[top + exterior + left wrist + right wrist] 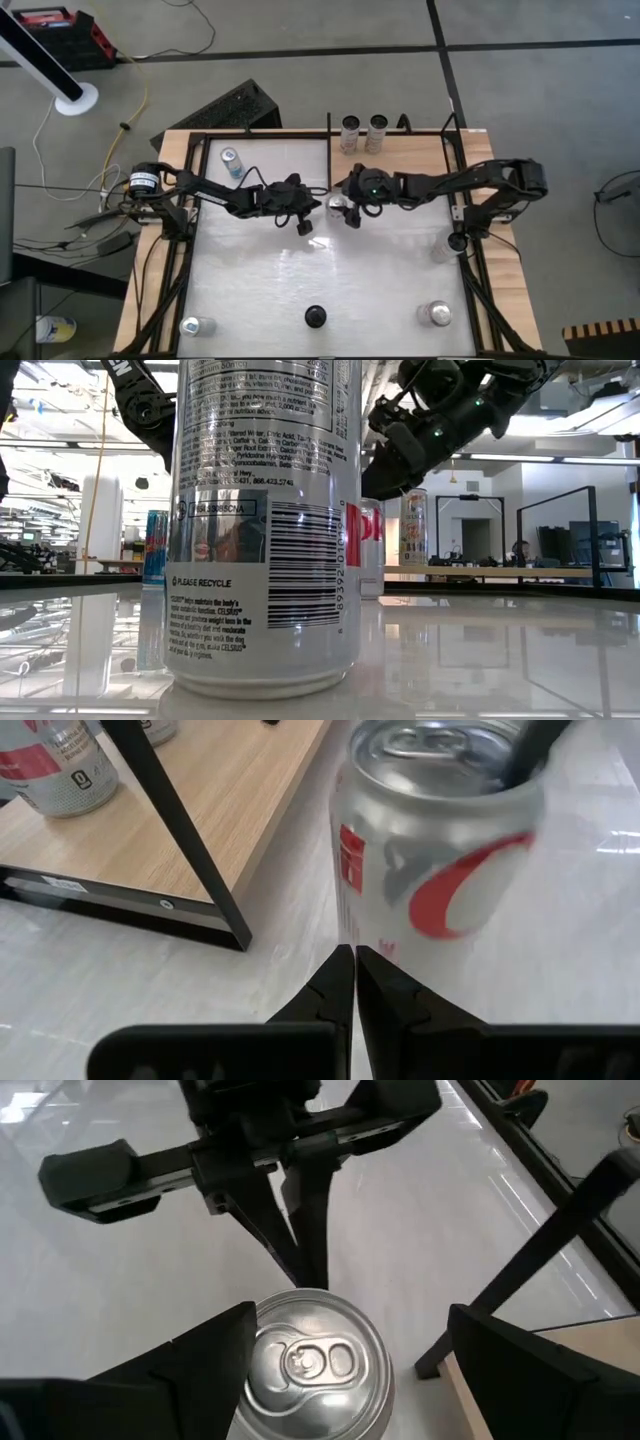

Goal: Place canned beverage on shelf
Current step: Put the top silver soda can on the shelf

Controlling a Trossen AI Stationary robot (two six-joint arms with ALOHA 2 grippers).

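Approach: while the right end effector (pixel 340 1370) hangs directly over the can (pixel 310 1365), its fingers stand wide, one on each side, not yet touching.
Axis: can upright, long axis vertical, pull-tab top facing up at the end effector.
Can position: mid-counter (pixel 260 290), nearer the far edge, just in front of the shelf (pixel 400 150).
Can look: silver aluminium, red logo and red patch on its side (pixel 440 870); top unopened.
Nearer arm: right, by my reading; it straddles the can.
Left end effector (pixel 354 982): fingers pressed together, holding nothing, tips pointing at the can from just beside it.
Shelf: light wood plank with black rods, along the far edge; two cans (pixel 363 132) already stand on it.
Next, judged: close on the can, lift, carry toward the far edge.
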